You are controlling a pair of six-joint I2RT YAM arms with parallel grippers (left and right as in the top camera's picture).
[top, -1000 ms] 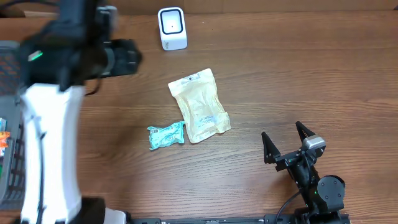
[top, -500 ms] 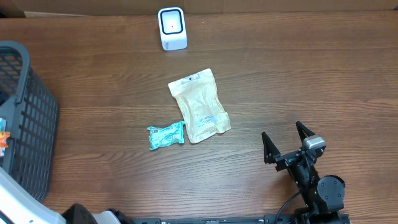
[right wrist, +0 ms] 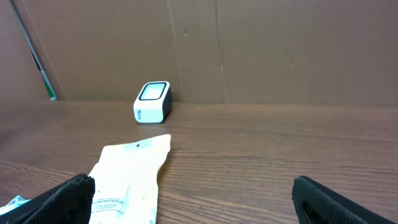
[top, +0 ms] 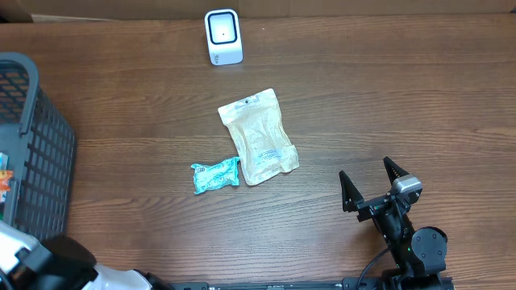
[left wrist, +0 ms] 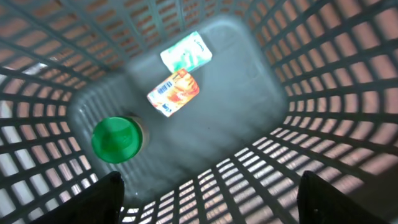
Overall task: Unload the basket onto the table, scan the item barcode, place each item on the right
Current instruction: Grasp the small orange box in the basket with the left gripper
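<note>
In the left wrist view I look down into a grey mesh basket [left wrist: 323, 74]. On its floor lie an orange packet [left wrist: 173, 92] with a barcode, a green-and-white packet [left wrist: 186, 52] and a green-lidded jar [left wrist: 117, 139]. My left gripper [left wrist: 210, 199] hangs open above them, holding nothing. The white scanner [top: 222, 36] stands at the table's far edge. A cream pouch [top: 258, 137] and a teal packet [top: 215, 175] lie mid-table. My right gripper [top: 364, 167] stands open near the front right, apart from the pouch [right wrist: 127, 180].
The basket [top: 36, 137] stands at the table's left edge. My left arm [top: 56, 262] shows at the bottom-left corner of the overhead view. A brown cardboard wall [right wrist: 280, 50] stands behind the scanner [right wrist: 152, 102].
My left arm has swung from over the table's left side down to the bottom-left corner, uncovering the basket in the overhead view. The right arm and the table items have not moved.
</note>
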